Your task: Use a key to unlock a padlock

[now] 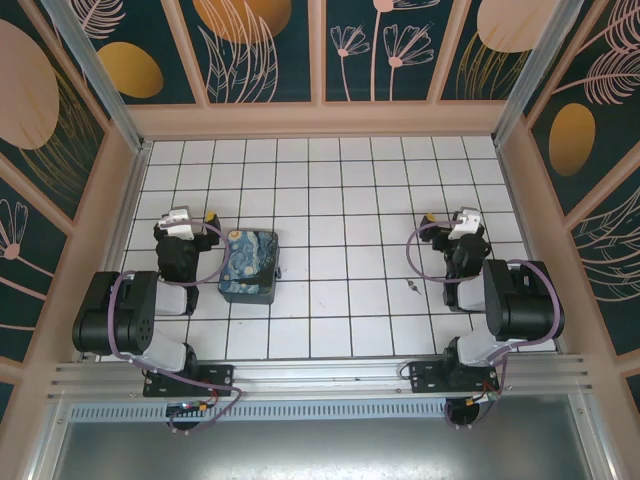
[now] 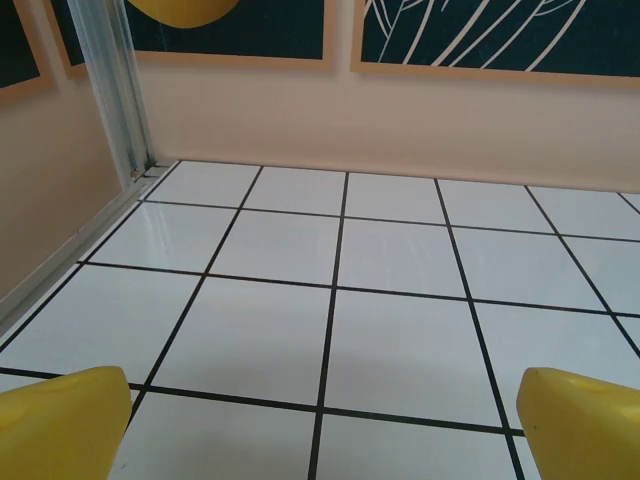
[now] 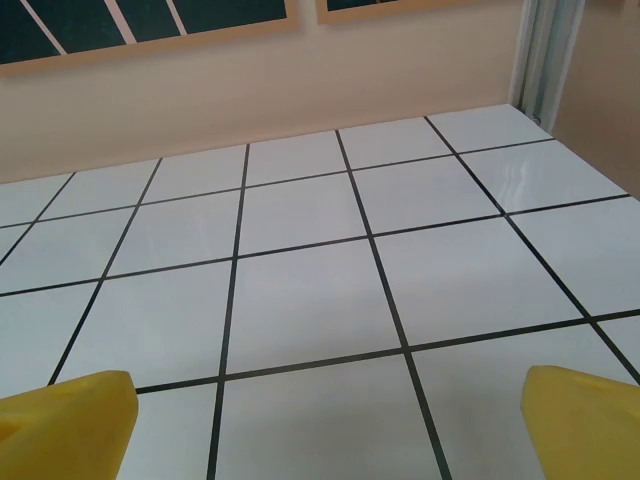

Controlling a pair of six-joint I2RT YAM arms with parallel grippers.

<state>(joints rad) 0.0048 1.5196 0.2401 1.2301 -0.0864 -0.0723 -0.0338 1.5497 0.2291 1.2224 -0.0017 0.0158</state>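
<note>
A tiny grey key (image 1: 413,288) lies on a white tile just left of the right arm's elbow. The padlock is hidden in these views. My left gripper (image 1: 188,213) hovers over the left tiles, just beyond the far left corner of the starry-night box, open. In the left wrist view its yellow fingers (image 2: 62,425) stand wide apart over bare tiles. My right gripper (image 1: 452,215) is on the right side, beyond the key, open as well. Its yellow fingers (image 3: 70,420) frame bare floor with nothing between them.
A starry-night printed box (image 1: 248,265) sits on the tiles right of the left arm. Peach walls (image 1: 320,120) with dark floral panels enclose the white tiled floor (image 1: 340,190). An aluminium rail (image 1: 320,378) carries both arm bases at the near edge.
</note>
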